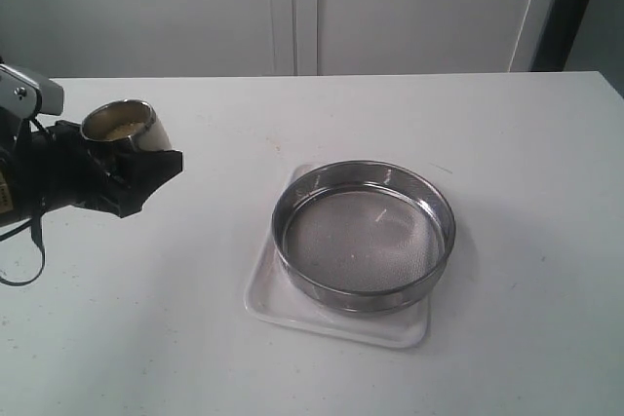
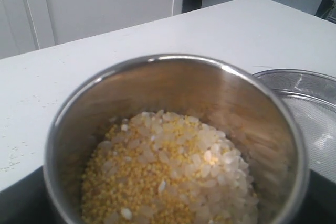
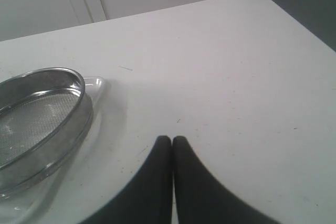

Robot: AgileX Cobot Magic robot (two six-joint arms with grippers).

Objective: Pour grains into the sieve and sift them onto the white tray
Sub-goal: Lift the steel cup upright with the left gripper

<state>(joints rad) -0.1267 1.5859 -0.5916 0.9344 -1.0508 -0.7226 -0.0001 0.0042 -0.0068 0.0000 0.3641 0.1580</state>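
White table, sieve on white tray, steel cup well apart, left

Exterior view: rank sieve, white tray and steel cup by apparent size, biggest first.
1. sieve and white tray: they look about equally wide. The sieve covers most of the tray, so I won't rank one over the other.
2. steel cup: clearly the smallest, held up at the left edge of the view.

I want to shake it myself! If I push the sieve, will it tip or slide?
Probably slide, not tip: the sieve is wide and low. Its shiny steel wall looks stiff, maybe slippery. It nearly covers the tray, so a hard push might carry it over the rim.
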